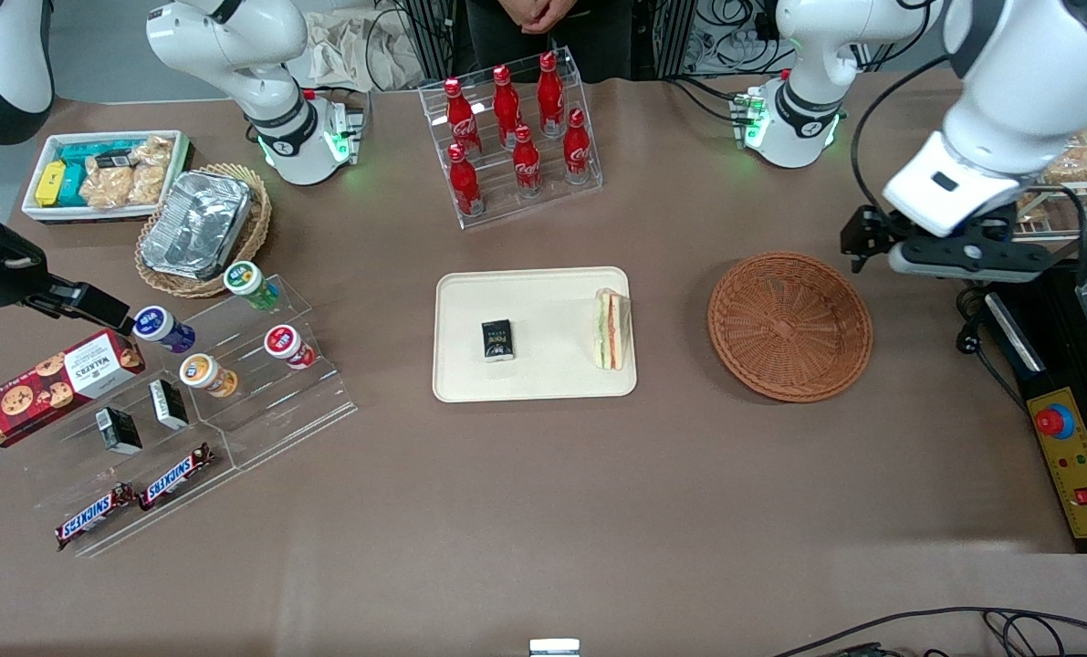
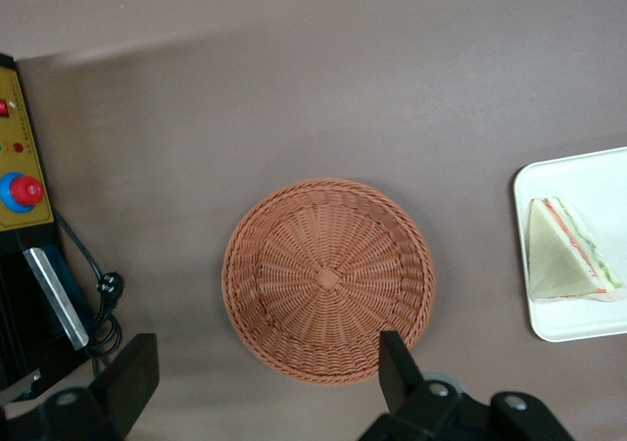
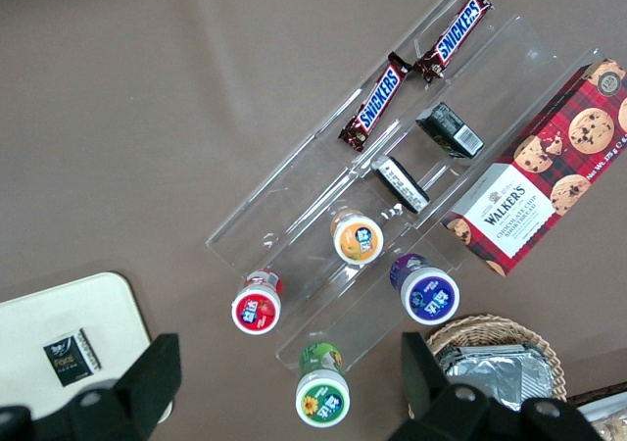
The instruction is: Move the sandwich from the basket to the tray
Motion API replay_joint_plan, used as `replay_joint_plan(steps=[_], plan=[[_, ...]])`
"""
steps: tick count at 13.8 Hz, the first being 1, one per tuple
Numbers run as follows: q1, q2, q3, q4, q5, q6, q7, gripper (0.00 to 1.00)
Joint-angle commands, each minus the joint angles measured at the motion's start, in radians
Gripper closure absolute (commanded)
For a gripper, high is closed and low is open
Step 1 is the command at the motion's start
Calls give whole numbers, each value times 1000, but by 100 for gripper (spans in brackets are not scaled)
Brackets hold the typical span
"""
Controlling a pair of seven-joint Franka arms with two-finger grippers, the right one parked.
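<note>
The sandwich lies on the cream tray, close to the tray's edge nearest the basket, with its layered cut side showing. The reddish-brown wicker basket sits on the table beside the tray, toward the working arm's end, and holds nothing. My left gripper hangs high above the table, beside the basket's rim on the working arm's side. It is open, its two black fingers spread wide, with nothing between them.
A small black box also lies on the tray. A clear rack of red cola bottles stands farther from the front camera than the tray. A control box with a red button lies at the working arm's end.
</note>
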Motion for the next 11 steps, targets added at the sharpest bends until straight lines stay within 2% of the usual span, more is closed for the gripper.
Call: replay_joint_plan(steps=[1, 3, 6, 8, 11], plan=[[-4, -53, 48, -14, -27, -38, 54, 0], [-13, -86, 88, -56, -13, -41, 71, 0], [-82, -111, 181, -109, -15, -11, 71, 0], [-85, -140, 185, -140, -15, -12, 75, 0], [-93, -254, 183, -253, -9, -6, 103, 0]])
